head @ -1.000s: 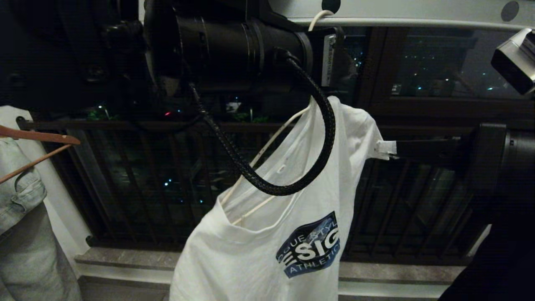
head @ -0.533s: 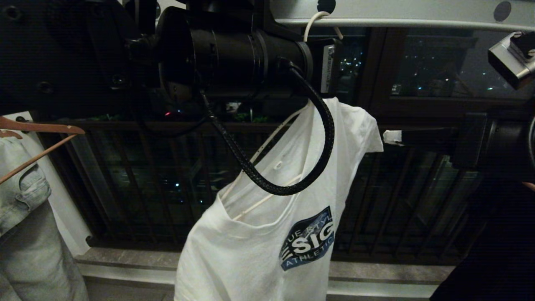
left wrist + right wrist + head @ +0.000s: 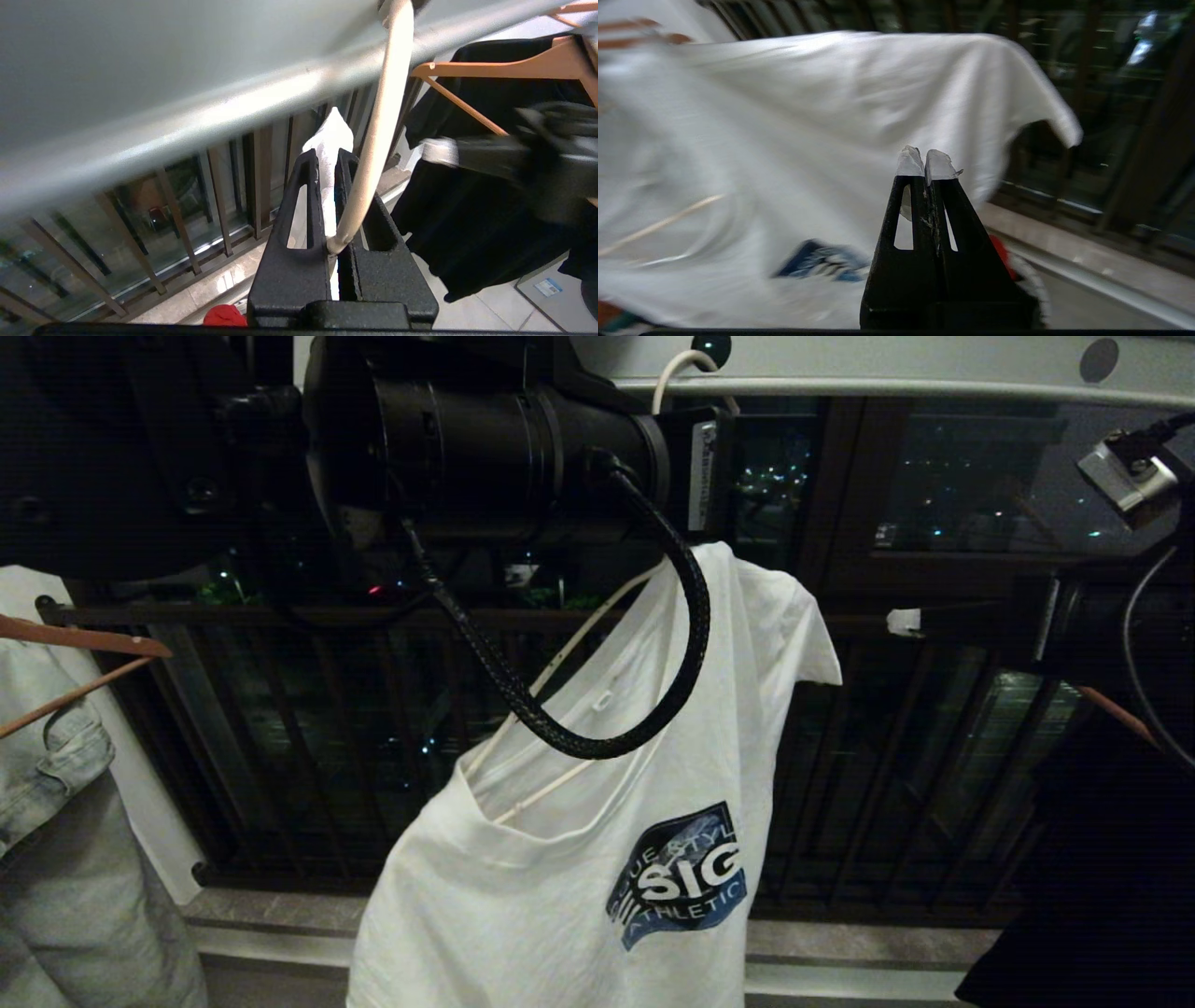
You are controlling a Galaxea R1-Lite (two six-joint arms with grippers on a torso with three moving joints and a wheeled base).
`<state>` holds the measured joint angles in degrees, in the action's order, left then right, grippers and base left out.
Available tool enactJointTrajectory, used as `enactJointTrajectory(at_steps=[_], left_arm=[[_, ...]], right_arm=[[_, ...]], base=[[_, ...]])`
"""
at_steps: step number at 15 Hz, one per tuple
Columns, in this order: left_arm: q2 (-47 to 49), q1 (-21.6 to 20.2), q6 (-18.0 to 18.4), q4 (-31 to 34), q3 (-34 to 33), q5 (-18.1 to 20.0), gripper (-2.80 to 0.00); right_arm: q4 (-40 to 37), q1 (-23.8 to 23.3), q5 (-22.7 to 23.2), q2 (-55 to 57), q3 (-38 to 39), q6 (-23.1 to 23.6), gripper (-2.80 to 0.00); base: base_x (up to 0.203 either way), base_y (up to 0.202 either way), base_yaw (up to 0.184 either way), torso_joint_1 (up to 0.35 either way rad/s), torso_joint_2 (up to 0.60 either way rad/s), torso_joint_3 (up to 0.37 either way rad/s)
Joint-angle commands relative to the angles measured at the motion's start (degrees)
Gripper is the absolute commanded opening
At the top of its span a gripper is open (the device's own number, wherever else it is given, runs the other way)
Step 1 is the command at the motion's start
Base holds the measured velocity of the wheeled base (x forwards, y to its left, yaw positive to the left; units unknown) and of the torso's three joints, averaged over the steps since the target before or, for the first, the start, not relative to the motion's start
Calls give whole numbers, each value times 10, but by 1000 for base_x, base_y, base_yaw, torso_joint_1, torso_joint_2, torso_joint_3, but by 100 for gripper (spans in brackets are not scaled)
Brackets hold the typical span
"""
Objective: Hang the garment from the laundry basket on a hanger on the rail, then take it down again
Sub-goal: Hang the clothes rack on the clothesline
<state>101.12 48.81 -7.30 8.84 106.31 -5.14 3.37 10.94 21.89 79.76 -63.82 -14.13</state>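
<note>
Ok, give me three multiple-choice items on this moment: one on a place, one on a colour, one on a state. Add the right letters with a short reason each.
1. Where is the hanger hooked?
A. on the rail
B. on the dark balcony railing
C. in a basket

2. What colour is the print on the garment?
A. red
B. blue with white letters
C. green

3. How is the left claw?
A. wide open, clear of everything
B. shut on the hanger's wire neck
C. shut on a wooden hanger

Key: 1 A, the white hook curls over the pale bar in the head view. 2 B, the chest patch is blue with white lettering. 3 B, the left wrist view shows the black fingers closed around the white wire; the right claw is shut too, apart from the shirt.
</note>
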Motion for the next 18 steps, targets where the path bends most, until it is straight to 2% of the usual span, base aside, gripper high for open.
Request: enactJointTrajectory(at_steps=[1,3,7,10,11,12,14,18], left_arm=[[-11,1,-1,0,-7,2,-280],[-16,0,-2,0,-14,16,-280],[-15,-1,-1,17,-18,21,-280],[-17,-4,-1,17,-21,21,-280],[-19,-4,-1,18,-22,21,-280],[-21,-4,-1,19,-23,21,-280],[-22,-4,-1,19,-28,21,-280],[-22,-4,-1,18,-30,22,-280]], right_arm=[[0,-13,4,51,-15,26,-280],[1,-17,21,87,-34,68,-280],[-1,-74,121,111,-83,95,-280],[-27,-101,130,131,-97,153,-280],[-37,-107,133,131,-96,181,0],[-49,-116,150,131,-95,206,0],[-56,-138,213,148,-99,251,0],[-54,-145,245,211,-133,344,0]], base=[[0,0,0,0,0,0],[0,0,0,0,0,0],[0,0,0,0,0,0],[0,0,0,0,0,0],[0,0,0,0,0,0],[0,0,0,0,0,0],[0,0,0,0,0,0],[0,0,0,0,0,0]])
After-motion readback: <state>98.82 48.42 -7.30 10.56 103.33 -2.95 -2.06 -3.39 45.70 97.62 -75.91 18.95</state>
